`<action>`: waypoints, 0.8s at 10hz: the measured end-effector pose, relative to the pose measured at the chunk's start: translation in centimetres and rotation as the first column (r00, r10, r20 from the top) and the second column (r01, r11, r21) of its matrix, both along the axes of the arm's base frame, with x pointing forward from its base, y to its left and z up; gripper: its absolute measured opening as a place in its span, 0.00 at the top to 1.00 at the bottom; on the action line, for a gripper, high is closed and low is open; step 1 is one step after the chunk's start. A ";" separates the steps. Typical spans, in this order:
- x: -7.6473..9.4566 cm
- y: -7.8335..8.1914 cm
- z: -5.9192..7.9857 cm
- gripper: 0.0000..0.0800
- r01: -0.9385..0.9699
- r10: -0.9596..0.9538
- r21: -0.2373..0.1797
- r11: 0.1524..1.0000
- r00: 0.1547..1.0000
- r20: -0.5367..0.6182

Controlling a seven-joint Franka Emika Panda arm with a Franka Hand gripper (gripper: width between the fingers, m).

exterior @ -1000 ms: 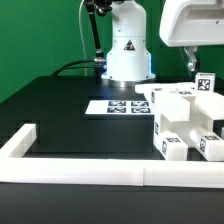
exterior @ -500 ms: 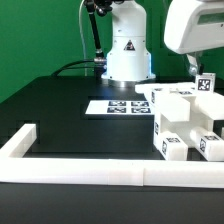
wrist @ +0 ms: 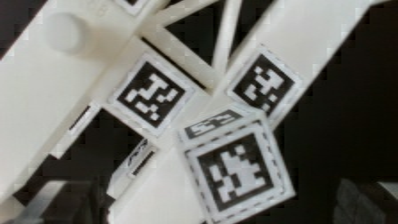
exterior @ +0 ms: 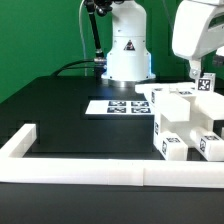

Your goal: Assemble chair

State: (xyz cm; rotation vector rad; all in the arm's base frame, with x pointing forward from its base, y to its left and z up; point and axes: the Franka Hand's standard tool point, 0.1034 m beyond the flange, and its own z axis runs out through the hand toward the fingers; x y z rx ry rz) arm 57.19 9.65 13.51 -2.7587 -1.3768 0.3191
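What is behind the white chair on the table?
The marker board lies flat there, with the robot's base farther back. The chair covers the board's end on the exterior view's right.

text: none was legible in either view | signs: a triangular warning sticker (exterior: 127, 46) sat on the arm's white base (exterior: 130, 66); its symbol was too small to read | codes: black-and-white square tags (wrist: 235, 172) stood on the chair (exterior: 178, 118) parts; more were printed on the marker board (exterior: 113, 106); none carried letters or digits
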 end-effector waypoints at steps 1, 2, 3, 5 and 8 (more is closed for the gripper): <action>0.0 0.1 -0.2 0.19 -0.066 0.066 0.007 0.998 0.997 0.034; -0.6 0.1 -0.5 0.19 -0.099 0.098 0.017 0.995 0.993 0.059; -1.1 0.1 -1.0 0.19 -0.087 0.085 0.016 0.996 0.994 0.068; -1.4 0.1 -1.9 0.19 -0.088 0.087 0.015 0.996 0.993 0.075; -1.5 -0.1 -2.3 0.19 -0.086 0.085 0.014 0.996 0.994 0.069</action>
